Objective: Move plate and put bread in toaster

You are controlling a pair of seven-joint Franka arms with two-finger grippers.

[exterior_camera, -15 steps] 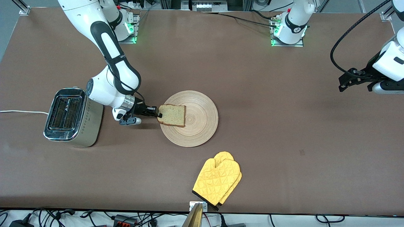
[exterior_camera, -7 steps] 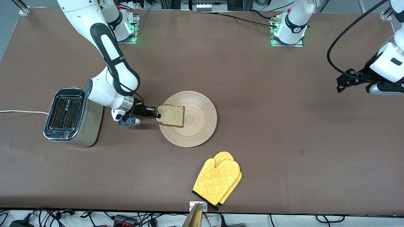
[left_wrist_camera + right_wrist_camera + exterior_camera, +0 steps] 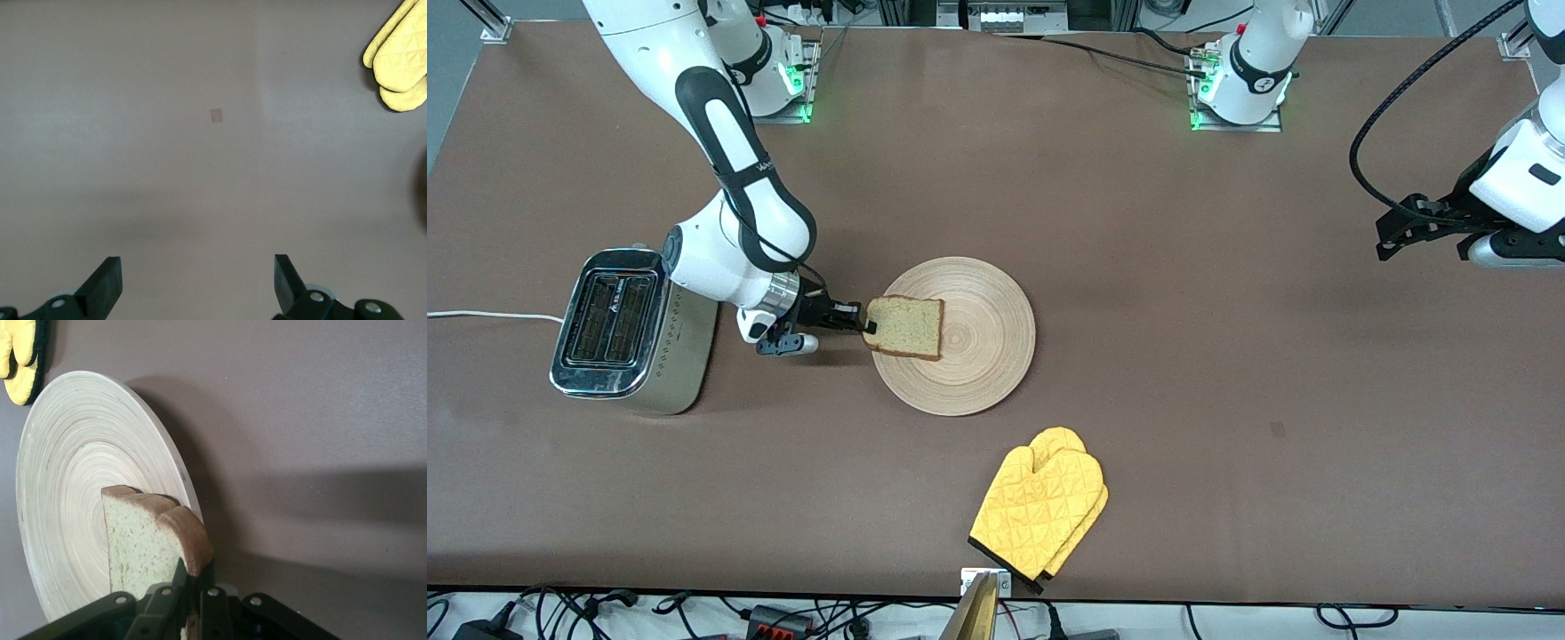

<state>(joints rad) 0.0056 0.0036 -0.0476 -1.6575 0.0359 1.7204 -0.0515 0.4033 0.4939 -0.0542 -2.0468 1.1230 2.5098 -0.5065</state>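
The pale wooden plate [image 3: 969, 356] lies mid-table; it also shows in the right wrist view [image 3: 73, 487]. The bread [image 3: 907, 326] hangs over the plate's edge toward the toaster, tilted up on its crust [image 3: 150, 540]. My right gripper [image 3: 868, 327] is shut on the bread's edge, between the plate and the toaster. The toaster [image 3: 627, 331], chrome top with two empty slots, stands toward the right arm's end of the table. My left gripper [image 3: 1385, 242] is open and empty in the air over bare table at the left arm's end, its fingertips [image 3: 110, 283] wide apart.
A yellow oven mitt [image 3: 1040, 511] lies near the table's front edge, nearer to the front camera than the plate; it shows in the left wrist view [image 3: 400, 63] too. The toaster's white cord [image 3: 489, 315] runs off the table's end.
My right gripper has drawn the bread a little toward the toaster and the plate has shifted slightly the same way. The left arm shifted slightly, then held still.
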